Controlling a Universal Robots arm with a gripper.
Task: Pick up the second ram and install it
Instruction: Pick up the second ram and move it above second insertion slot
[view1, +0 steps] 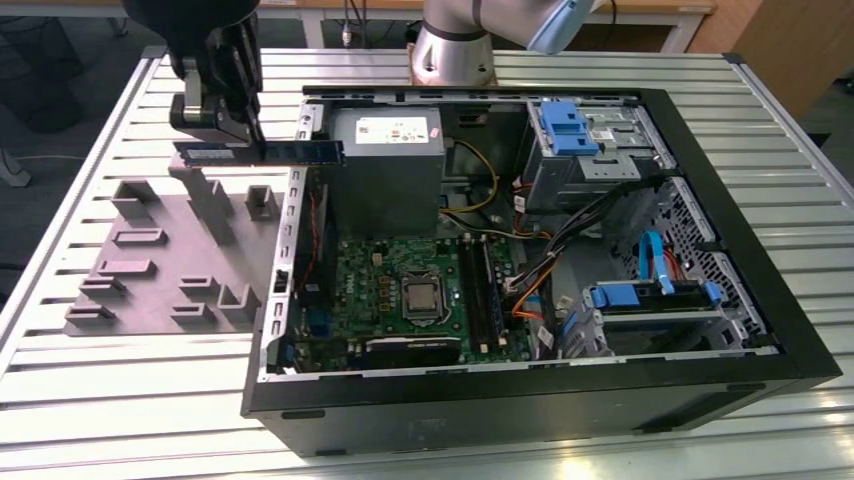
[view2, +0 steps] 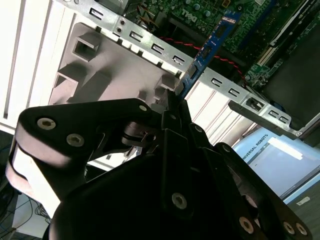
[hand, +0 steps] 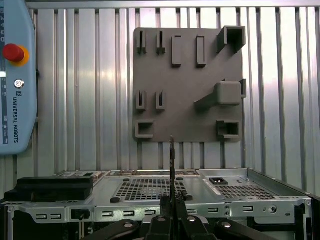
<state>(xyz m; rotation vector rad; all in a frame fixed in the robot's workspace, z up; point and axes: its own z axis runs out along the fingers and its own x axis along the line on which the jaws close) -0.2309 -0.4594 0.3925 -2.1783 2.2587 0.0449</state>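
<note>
Got the gripper squeezed fully down on the second ram, pinching its two flat faces partway along and leaving a good length poking out free. Guessing featherweight and fairly stiff, but thin enough to bow if twisted, and fragile, so best taken with a light squeeze across the faces or by the short ends, well off the contact edge. Probably a bit slick on those faces too. Looks like a long, skinny, flat board: bluish-green in the second wrist view, dark in the exterior view, razor-thin edge-on in the first wrist view. Sits up in the air at about ten o'clock in the exterior view, lying level, seemingly above where the grey fixture tray meets the wall of the open PC case. Further off, toward five o'clock from the stick and well apart: green motherboard with black memory slots
</note>
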